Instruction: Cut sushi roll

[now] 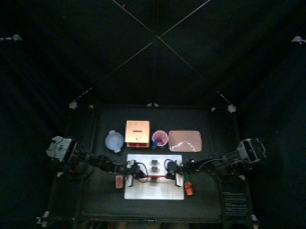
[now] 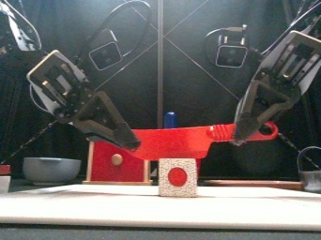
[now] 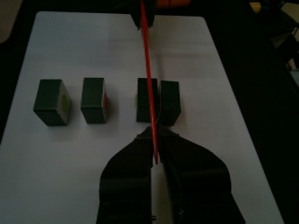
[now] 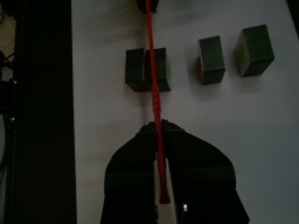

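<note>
On the white board (image 3: 222, 79) lie four sushi roll (image 3: 156, 99) pieces.

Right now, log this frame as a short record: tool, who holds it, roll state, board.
tool: red knife, blade edge down over the sushi roll
left gripper: shut on the blade's end
right gripper: shut on the handle end
cut pieces: two, lying apart from the roll
board: white cutting board, all pieces on it
cut progress: blade against the roll, depth cannot be told
</note>
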Action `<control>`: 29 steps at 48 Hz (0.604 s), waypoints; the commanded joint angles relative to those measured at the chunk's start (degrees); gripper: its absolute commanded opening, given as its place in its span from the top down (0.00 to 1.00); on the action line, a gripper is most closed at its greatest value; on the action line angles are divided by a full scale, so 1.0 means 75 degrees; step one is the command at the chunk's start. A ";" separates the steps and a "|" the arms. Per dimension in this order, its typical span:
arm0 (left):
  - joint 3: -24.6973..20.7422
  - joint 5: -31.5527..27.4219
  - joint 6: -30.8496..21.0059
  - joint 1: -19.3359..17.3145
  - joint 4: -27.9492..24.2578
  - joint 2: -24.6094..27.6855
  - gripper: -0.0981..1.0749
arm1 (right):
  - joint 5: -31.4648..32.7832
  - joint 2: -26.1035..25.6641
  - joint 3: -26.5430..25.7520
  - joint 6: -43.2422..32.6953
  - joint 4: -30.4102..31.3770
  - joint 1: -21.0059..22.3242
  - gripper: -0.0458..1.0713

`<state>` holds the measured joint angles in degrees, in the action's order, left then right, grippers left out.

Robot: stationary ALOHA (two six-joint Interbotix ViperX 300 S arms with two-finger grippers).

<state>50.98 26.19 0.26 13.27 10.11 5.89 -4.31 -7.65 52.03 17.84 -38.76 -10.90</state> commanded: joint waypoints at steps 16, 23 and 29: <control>-0.0035 -0.0023 0.0012 0.0070 0.0023 -0.0105 0.54 | -0.0023 -0.0176 -0.0105 0.0000 -0.0246 -0.0293 0.86; -0.0035 -0.0012 0.0012 0.0082 0.0012 -0.0117 0.54 | -0.0023 0.0000 -0.0141 0.0000 -0.0387 -0.0410 0.86; -0.0035 -0.0012 0.0012 0.0094 0.0023 -0.0211 0.54 | -0.0035 0.0012 -0.0152 0.0000 -0.0410 -0.0480 0.86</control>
<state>50.98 25.93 0.26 13.80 10.20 5.54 -4.48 -6.94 51.77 17.75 -41.66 -13.71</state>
